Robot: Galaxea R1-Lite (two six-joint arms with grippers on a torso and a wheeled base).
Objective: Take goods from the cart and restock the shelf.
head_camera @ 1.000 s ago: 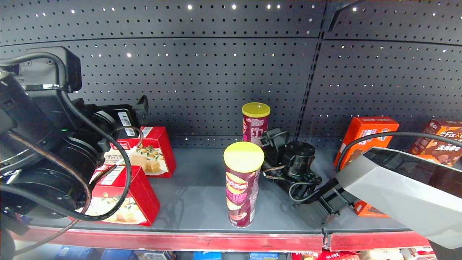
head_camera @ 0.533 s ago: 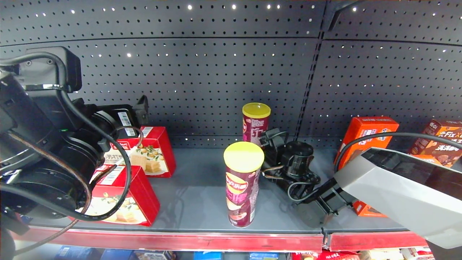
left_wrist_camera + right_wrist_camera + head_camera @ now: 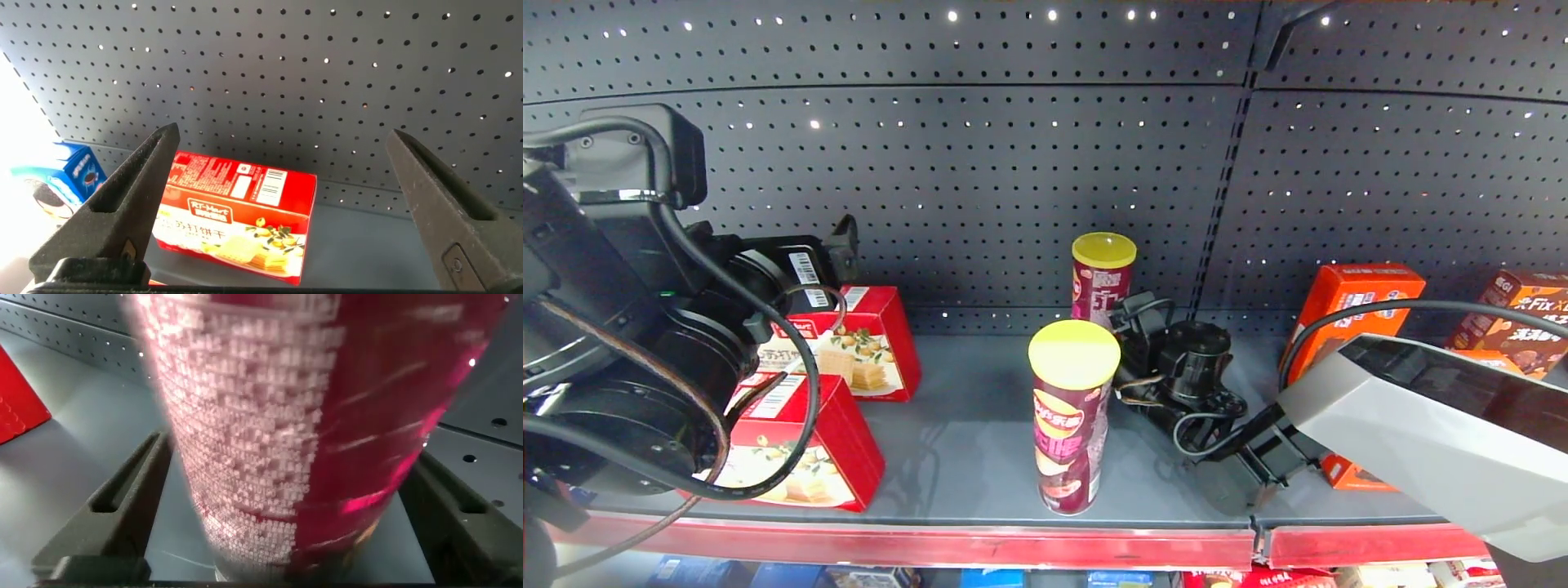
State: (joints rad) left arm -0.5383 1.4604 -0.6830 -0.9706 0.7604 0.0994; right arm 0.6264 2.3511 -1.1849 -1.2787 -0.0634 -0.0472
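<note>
My left gripper [image 3: 282, 135] is hanging with jaws wide apart and empty, facing the back red cardboard biscuit box [image 3: 237, 208] on the grey metal shelf [image 3: 964, 425]. Nothing is shifting there over the last second. The front purple crisp can with yellow lid [image 3: 1072, 416] is standing untouched near the shelf edge. Behind it, the rear purple crisp can with yellow lid [image 3: 1099, 286] is drifting a hair down and to the right, close to the dark perforated back panel [image 3: 980, 180]. My right gripper [image 3: 286, 449] is staying still, jaws opened wide around its body. I am judging this as the last bit of setting the rear can down, with the release just done. The orange cardboard boxes [image 3: 1347, 310] are sitting further right, unmoved.
</note>
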